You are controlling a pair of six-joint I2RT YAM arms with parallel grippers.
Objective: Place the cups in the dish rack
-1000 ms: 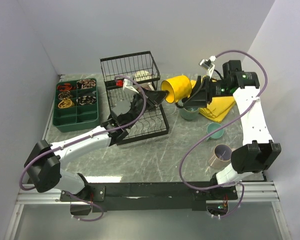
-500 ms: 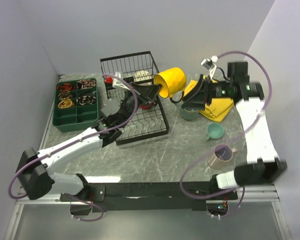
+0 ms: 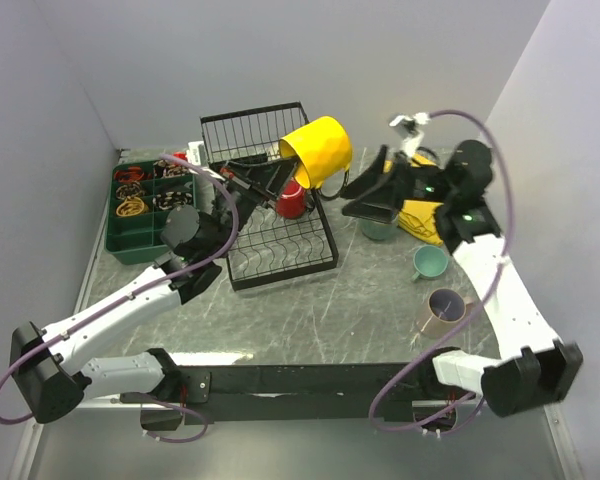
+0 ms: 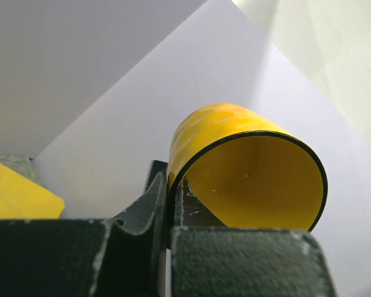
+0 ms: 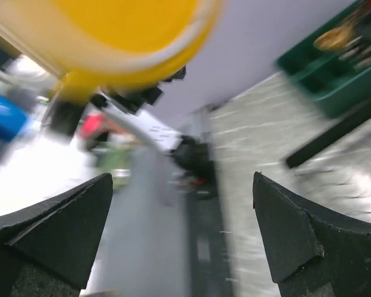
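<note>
My left gripper is shut on the rim of the yellow mug and holds it tilted in the air over the black wire dish rack. In the left wrist view my gripper pinches the yellow mug's wall. A red mug sits in the rack. My right gripper is open and empty, to the right of the yellow mug; in the right wrist view my gripper has the mug above it. A large teal mug, small teal mug and pinkish-beige mug stand on the table. The cream mug is hidden.
The rack's tall basket is at the back. A dark green compartment tray with small items lies left of the rack. A yellow cloth lies under the right arm. White walls close in the table at the back and sides.
The yellow mug has moved left and up over the rack in my left gripper. My right gripper has moved slightly left and up and stands open.
</note>
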